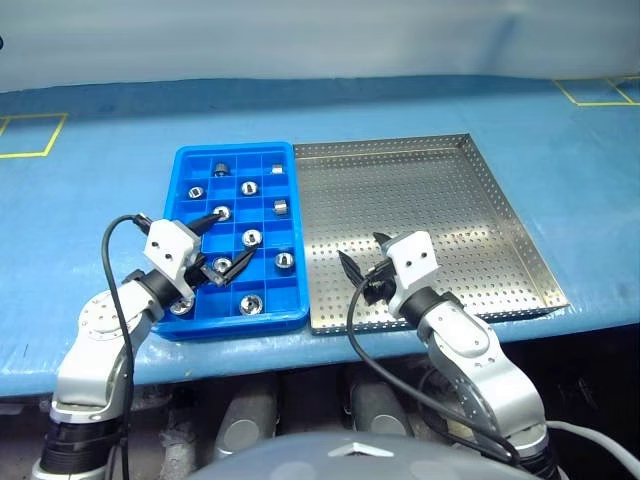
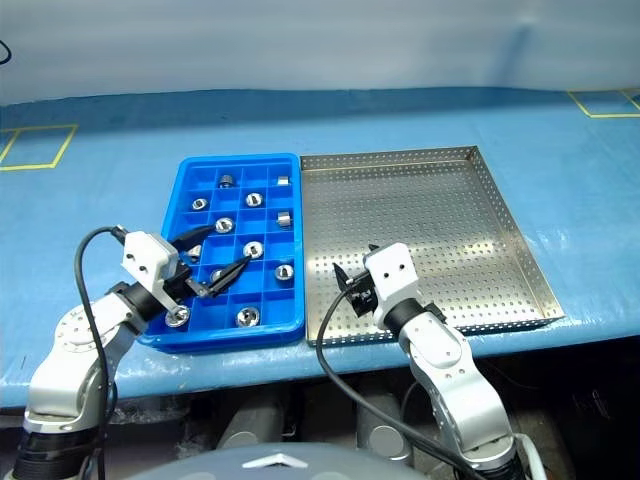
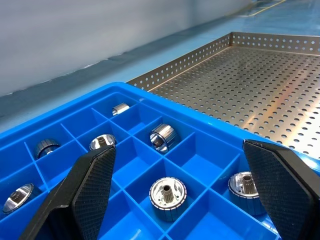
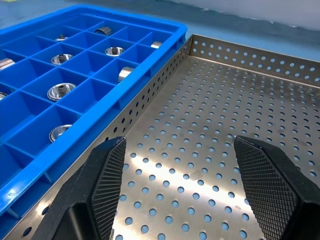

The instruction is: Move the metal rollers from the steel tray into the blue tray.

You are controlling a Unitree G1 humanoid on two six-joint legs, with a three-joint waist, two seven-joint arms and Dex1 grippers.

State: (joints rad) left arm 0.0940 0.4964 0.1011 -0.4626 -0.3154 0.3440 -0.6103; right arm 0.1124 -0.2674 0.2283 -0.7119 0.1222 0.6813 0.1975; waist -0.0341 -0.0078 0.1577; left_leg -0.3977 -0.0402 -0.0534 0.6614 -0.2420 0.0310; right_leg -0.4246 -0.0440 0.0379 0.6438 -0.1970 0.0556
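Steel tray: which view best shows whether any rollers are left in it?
The left eye view: the whole steel tray shows from above, with nothing lying on it. The right wrist view shows its far left corner beside the blue tray; the left wrist view shows part of its floor and far rim.

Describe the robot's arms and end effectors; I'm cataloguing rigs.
Both arms are silver-grey metal with rounded joints. Each carries a white boxy wrist block and a looping black cable. The left end effector and right end effector each have two black fingers with knurled pads.

Blue tray (image 1: 189,160) left of, touching steel tray (image 1: 500,200), metal rollers (image 1: 250,238) in its compartments
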